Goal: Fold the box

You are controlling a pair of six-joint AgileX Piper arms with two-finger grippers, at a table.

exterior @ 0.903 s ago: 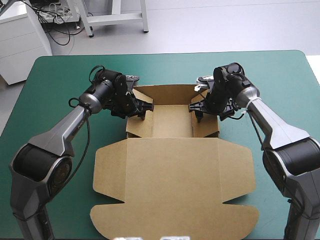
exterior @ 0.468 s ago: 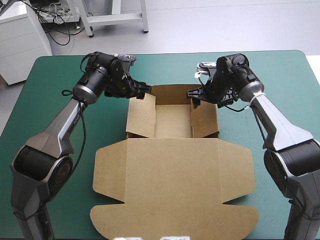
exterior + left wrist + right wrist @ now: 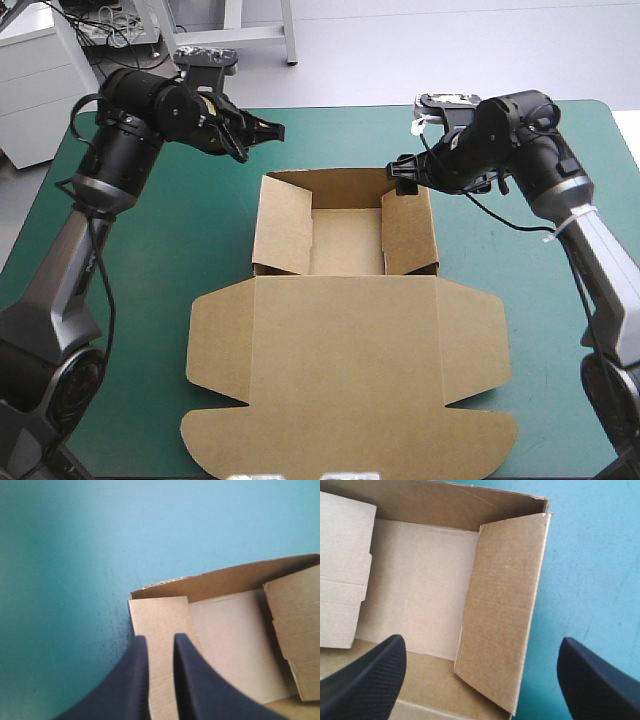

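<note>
Surface notes: box is brown corrugated board with a matt paper face, faint ribbing across the panels and a slightly ragged cut rim. Table cover is teal-green, matt and smooth, with fine dark specks beside the box. On the right gripper, fingers are black, matt, fine woven grain. On the left gripper, the 2 are black, smooth, faint sheen. Grey arm casing is smooth, semi-gloss.

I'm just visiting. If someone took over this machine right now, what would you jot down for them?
Left hand: all but shut, empty, raised near the far left corner of the box.
Right hand: open, empty, above the right wall.
The box sits mid-table: open tray at the far end, lid flat toward the near edge.
Done: walls raised.
Left: side flaps look unseated; lid untouched.
</note>
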